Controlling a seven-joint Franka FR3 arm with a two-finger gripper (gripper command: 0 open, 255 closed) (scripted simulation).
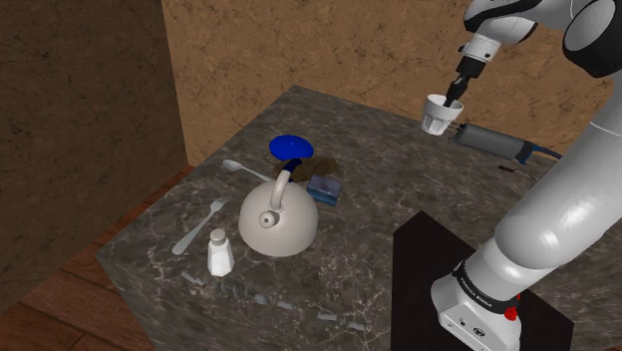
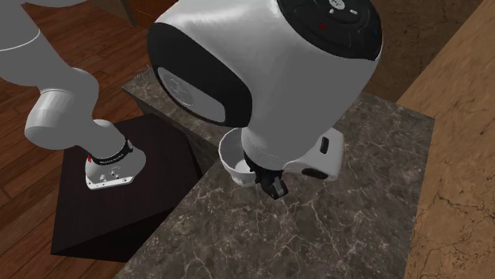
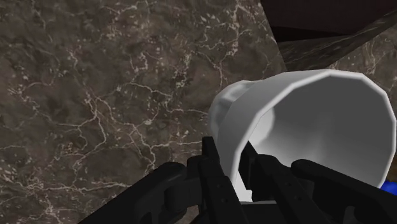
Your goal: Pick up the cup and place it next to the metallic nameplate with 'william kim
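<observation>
A white cup (image 3: 305,121) is clasped by the pincer (image 3: 232,164). Its wall is pinched at the rim between the two black fingers (image 3: 213,167), one lying along the outside and the other reaching inside. The pincer is thus closed down to the thickness of that wall. The cup's inside is seen as plain white, with a finger against its near side. The cup is tilted against the pincer, its mouth turned partly toward the wrist camera.

In the shoulder view the cup (image 1: 440,113) hangs directly under the pincer (image 1: 457,96) and appears to be raised off the dark marbled worktop (image 1: 379,199), over its far edge. From the second exterior view the cup (image 2: 232,155) is seen just beside the pincer (image 2: 274,187), partly covered by the arm.

A grey cylinder (image 1: 490,139) lies on the worktop near the pincer, just below the cup. A pale kettle (image 1: 278,219) with its lid on stands well apart from the pincer, and a small white shaker (image 1: 220,252) stands just beside the kettle, farther still from the pincer.
</observation>
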